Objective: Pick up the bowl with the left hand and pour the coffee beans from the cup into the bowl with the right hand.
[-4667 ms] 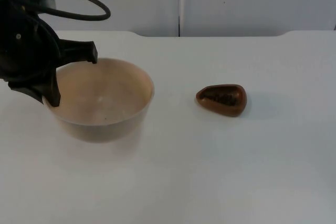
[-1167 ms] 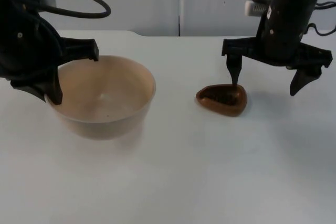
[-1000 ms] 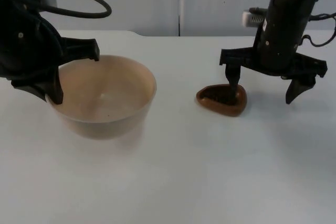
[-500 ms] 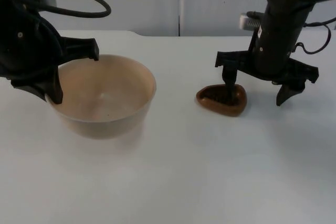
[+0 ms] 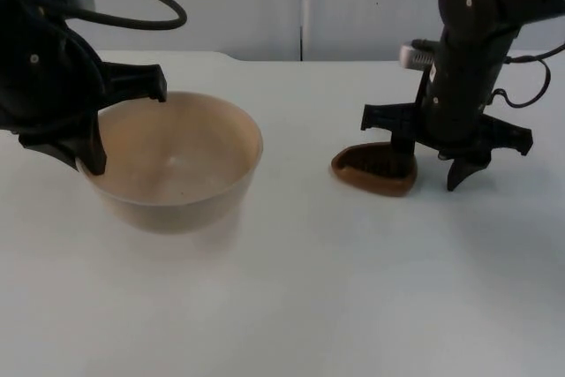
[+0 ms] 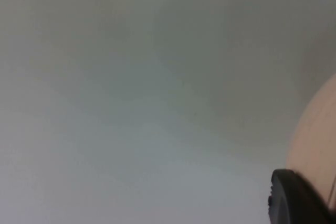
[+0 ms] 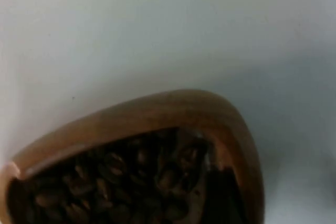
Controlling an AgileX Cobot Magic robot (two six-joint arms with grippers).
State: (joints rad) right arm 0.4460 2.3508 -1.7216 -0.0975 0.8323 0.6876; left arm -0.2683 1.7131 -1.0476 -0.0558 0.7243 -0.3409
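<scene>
At the desk's right side the right pincer straddles the brown cup's wall, partly open around it; closing off-centre could tip the cup and spill beans. The left pincer grips the cream bowl's rim.

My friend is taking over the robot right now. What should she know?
Left gripper is shut on the bowl's rim at the table's left side.
Right gripper is open, down at the brown cup, one finger inside it, the other outside.
Coffee beans are all in the cup.
Done: bowl gripped.
Left: grip the cup, lift it, pour the beans into the bowl.
</scene>
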